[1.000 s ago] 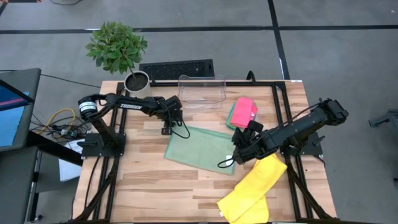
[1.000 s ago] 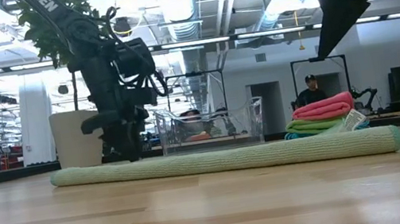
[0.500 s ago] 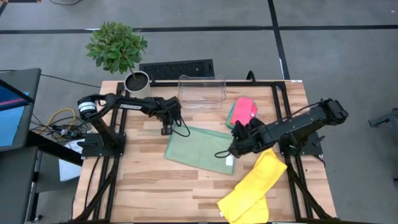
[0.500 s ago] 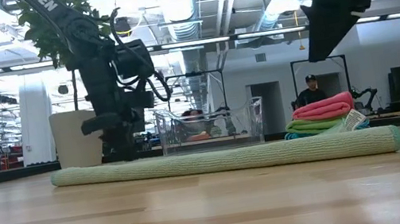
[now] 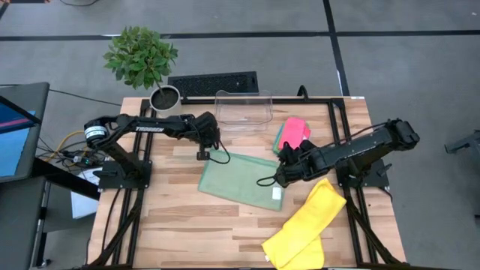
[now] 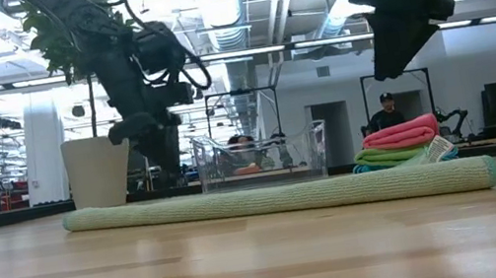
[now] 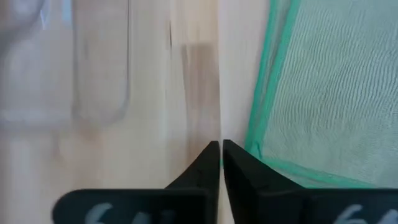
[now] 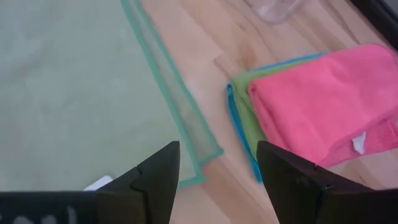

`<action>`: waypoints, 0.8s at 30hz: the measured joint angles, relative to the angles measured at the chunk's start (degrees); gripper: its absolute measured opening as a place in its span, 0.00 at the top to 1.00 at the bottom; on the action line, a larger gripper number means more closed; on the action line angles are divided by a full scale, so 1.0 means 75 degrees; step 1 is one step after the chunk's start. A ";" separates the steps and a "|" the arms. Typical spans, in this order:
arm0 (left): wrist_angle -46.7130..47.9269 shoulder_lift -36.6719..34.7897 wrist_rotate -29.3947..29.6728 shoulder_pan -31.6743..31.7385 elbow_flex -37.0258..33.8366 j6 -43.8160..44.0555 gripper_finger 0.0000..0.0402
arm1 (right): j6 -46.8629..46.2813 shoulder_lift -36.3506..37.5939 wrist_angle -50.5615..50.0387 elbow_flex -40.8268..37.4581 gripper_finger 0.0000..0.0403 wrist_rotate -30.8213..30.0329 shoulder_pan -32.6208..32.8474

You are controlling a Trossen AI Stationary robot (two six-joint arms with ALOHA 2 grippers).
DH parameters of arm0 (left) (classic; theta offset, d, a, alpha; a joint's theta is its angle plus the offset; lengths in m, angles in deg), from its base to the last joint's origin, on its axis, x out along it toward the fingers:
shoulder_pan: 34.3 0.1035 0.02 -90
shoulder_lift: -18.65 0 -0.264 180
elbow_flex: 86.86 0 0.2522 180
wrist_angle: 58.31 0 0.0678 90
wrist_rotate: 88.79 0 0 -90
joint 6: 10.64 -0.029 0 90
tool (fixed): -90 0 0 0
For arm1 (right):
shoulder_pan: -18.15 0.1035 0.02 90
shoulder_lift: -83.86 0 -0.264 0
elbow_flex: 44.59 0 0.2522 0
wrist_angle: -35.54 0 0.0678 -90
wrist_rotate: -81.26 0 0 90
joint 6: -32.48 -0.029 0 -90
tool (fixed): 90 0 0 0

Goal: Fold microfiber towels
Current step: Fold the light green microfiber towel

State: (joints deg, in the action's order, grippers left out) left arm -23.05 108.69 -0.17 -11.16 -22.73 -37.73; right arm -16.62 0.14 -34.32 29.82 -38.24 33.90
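**A:** What did the high view give?

**B:** The pale sage green microfiber towel [image 5: 241,181] lay spread flat in the middle of the wooden table [image 5: 172,225]. The left gripper [image 5: 202,154] hung just beside its far left corner. The right gripper [image 5: 280,178] was over its right edge. The pink towel [image 5: 295,133] lay on top of the bright green towel [image 5: 278,139], near the clear plastic bin [image 5: 243,109]. The yellow towel [image 5: 301,226] lay crumpled at the near right corner.

**A:** And the low view?

**B:** It showed height, which the high view did not. Both grippers were clearly above the sage towel [image 6: 278,199] and not touching it. The pink stack [image 6: 399,143] sat behind it.

**A:** The left wrist view?

**B:** Only there the fingers [image 7: 205,168] were seen pressed together with nothing between them, above bare wood, just beside the towel's green hem [image 7: 264,99].

**A:** The right wrist view?

**B:** The right fingers [image 8: 155,177] stood wide apart and empty over the towel's corner. It also showed a bright blue towel [image 8: 241,134] at the bottom of the stack, as a thin edge under the green one.
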 joint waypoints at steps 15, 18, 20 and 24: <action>-0.0178 0.0504 -0.0307 0.0002 0.0006 -0.1448 0.56 | -0.0144 0.0000 0.0172 -0.0003 0.41 0.0155 0.0414; -0.0067 0.0810 -0.0310 0.0053 0.0005 -0.1519 0.56 | -0.0145 0.0000 0.0200 -0.0006 0.41 0.0175 0.0446; 0.0000 0.1019 -0.0343 0.0078 0.0024 -0.1515 0.57 | -0.0140 0.0000 0.0181 -0.0006 0.41 0.0206 0.0457; -0.0109 0.1214 -0.0362 0.0122 0.0041 -0.1504 0.58 | -0.0138 0.0000 0.0177 -0.0006 0.41 0.0210 0.0457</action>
State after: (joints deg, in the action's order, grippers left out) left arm -23.87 117.80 -2.89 -10.24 -22.43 -49.01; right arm -17.65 0.14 -32.99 29.77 -36.66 37.33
